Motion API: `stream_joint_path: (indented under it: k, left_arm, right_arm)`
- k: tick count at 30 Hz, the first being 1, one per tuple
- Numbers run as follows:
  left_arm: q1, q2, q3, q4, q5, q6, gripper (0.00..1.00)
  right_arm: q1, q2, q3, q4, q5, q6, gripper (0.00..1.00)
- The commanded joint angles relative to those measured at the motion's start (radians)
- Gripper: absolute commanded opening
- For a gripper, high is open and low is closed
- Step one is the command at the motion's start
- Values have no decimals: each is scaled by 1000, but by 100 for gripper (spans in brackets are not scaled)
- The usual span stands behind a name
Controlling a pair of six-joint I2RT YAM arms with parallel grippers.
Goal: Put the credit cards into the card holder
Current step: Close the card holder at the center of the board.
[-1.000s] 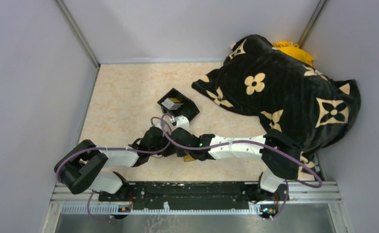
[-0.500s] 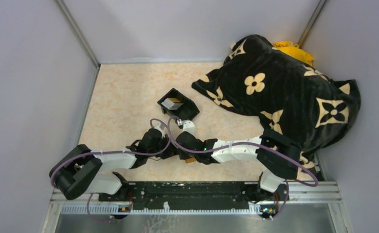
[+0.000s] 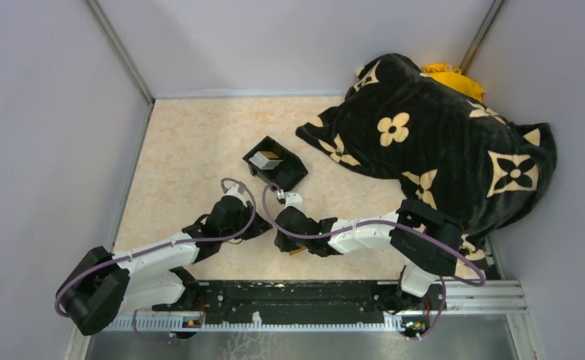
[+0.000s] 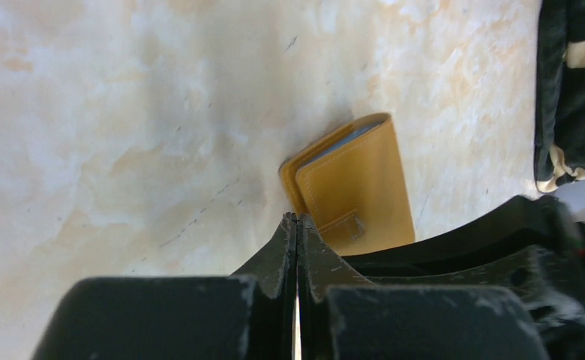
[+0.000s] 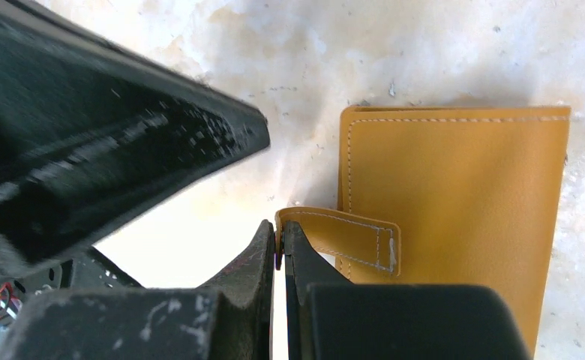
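Observation:
The card holder (image 5: 454,187) is a closed orange-tan wallet lying flat on the table; it also shows in the left wrist view (image 4: 357,187), and only a sliver (image 3: 295,250) shows from above under the right arm. My right gripper (image 5: 280,238) is shut on its side tab (image 5: 342,236). My left gripper (image 4: 297,219) is shut and empty, its tips just short of the holder's near corner. The two grippers meet low over the table in the top view, left (image 3: 262,229) and right (image 3: 283,241). The credit cards (image 3: 267,159) lie as a pale stack in a black box (image 3: 286,174).
A black blanket with tan flower patterns (image 3: 439,150) covers the table's right side, with a yellow thing (image 3: 448,75) behind it. Grey walls close in the left, back and right. The right arm's black link (image 4: 499,240) fills the lower right of the left wrist view.
The left arm's elbow has swung down and to the left, and its wrist has drawn back a little. The right wrist has moved slightly toward the near edge, still at the holder.

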Motion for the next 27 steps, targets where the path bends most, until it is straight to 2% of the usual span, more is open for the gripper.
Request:
stream_joint_path:
  k: [1, 7, 17, 27]
  left_arm:
    - [3, -16, 88, -42, -65, 87, 1]
    - [7, 100, 167, 37, 34, 133, 2]
    - [9, 265, 181, 212, 233, 121, 1]
    - [5, 393, 212, 194, 305, 102, 0]
  right_arm:
    - [-6, -4, -18, 42, -14, 7, 0]
    - [-7, -15, -24, 41, -16, -1, 0]
    - [-15, -36, -29, 41, -23, -12, 0]
    - [-16, -40, -18, 38, -33, -23, 0]
